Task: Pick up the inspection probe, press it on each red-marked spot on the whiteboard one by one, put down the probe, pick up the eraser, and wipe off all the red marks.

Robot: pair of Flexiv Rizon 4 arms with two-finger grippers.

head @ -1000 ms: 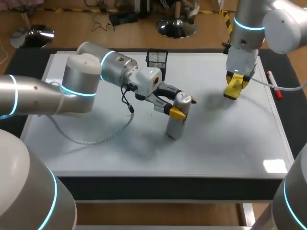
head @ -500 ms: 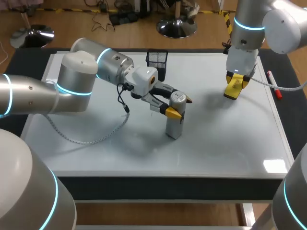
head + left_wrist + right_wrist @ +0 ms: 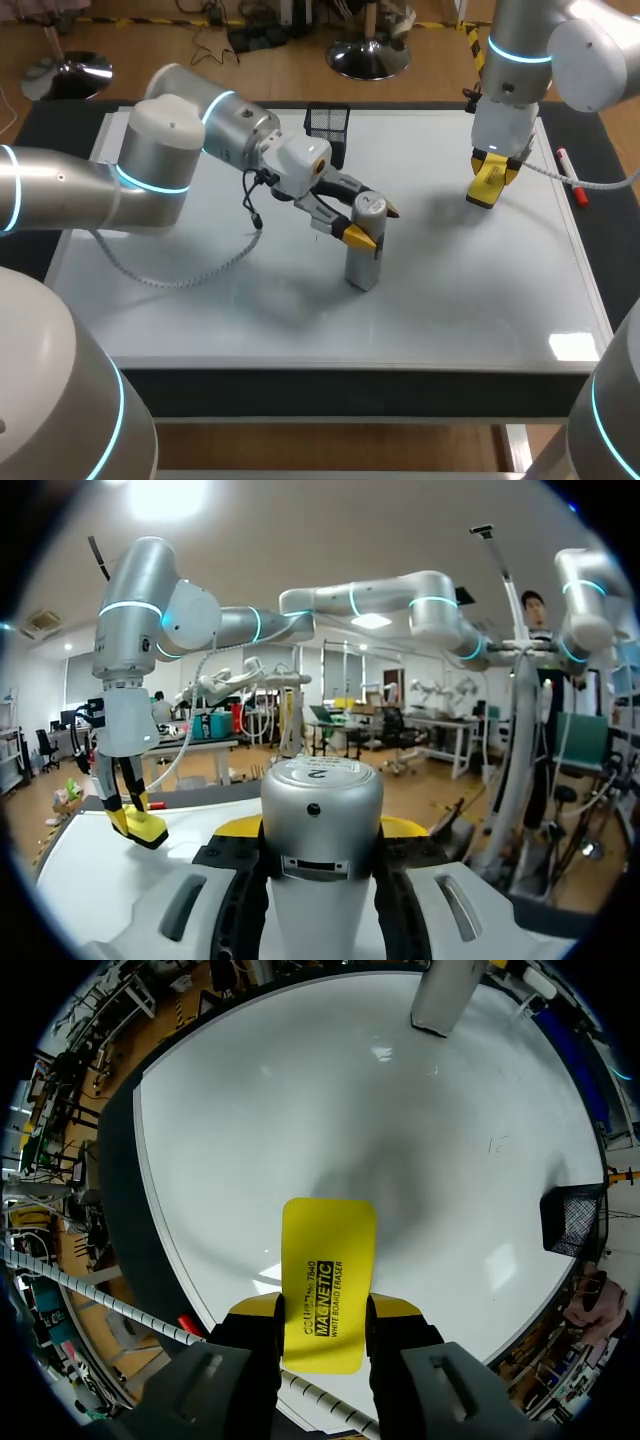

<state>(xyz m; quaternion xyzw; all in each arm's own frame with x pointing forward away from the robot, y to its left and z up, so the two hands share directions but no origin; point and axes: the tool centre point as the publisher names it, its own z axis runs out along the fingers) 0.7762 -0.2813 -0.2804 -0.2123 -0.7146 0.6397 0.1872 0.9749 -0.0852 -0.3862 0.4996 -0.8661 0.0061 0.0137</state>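
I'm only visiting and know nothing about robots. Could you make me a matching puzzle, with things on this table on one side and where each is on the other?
Things:
1. inspection probe
2. eraser
3. mesh basket
4. marker

Places:
A. at the far edge of the whiteboard
B. held in the left tool
C. at the whiteboard's right edge
D. held in the right tool

Pairs: 1-B, 2-D, 3-A, 4-C

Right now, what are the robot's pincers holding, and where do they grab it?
Left pincer: the silver probe, gripped near its top. Right pincer: the yellow eraser, gripped by its long sides at one end.
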